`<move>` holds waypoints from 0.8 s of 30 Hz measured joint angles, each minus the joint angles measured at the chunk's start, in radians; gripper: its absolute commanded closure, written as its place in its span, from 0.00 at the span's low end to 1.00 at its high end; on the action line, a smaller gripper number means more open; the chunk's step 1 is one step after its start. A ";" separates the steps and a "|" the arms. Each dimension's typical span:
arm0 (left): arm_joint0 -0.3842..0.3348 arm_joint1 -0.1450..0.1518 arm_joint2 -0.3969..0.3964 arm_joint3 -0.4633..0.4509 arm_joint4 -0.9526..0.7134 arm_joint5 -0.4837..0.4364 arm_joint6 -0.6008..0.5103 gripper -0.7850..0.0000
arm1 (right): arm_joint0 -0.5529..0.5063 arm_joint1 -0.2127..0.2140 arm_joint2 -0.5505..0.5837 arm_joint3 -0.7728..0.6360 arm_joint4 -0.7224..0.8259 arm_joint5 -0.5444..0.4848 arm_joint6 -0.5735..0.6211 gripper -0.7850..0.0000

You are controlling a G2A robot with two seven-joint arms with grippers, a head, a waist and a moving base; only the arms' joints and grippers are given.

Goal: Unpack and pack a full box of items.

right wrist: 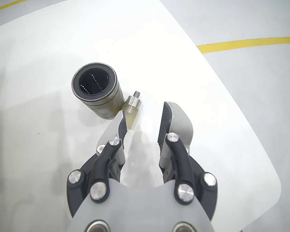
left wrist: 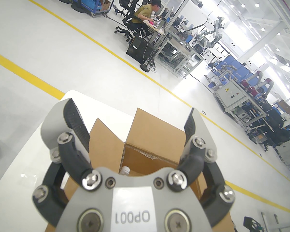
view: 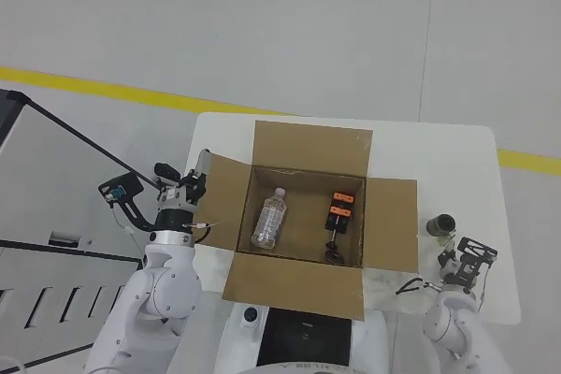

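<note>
White glossy arms; dark cables at wrists. On the left pincer: grey plate, black ribbed pads, black links, silver screws, white label. The right pincer: matching build.

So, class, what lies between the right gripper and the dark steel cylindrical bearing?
A small pale cylinder with a threaded metal stud, seen in the right wrist view.

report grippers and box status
Left gripper open, beside the box. Right gripper open, by metal cylinder and stud on table. Bottle and orange-black tool inside box.
</note>
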 measured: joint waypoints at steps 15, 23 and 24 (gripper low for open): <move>0.000 0.000 0.000 0.000 0.000 0.000 0.000 0.00 | 0.060 -0.015 -0.011 0.066 -0.018 -0.015 0.035 0.58; 0.000 0.000 0.000 0.000 0.000 0.000 0.000 0.00 | 0.087 -0.025 -0.036 0.096 -0.058 0.002 0.039 0.59; 0.000 0.000 0.000 0.000 0.000 0.000 0.000 0.00 | 0.090 -0.026 -0.038 0.100 -0.061 0.003 0.042 0.59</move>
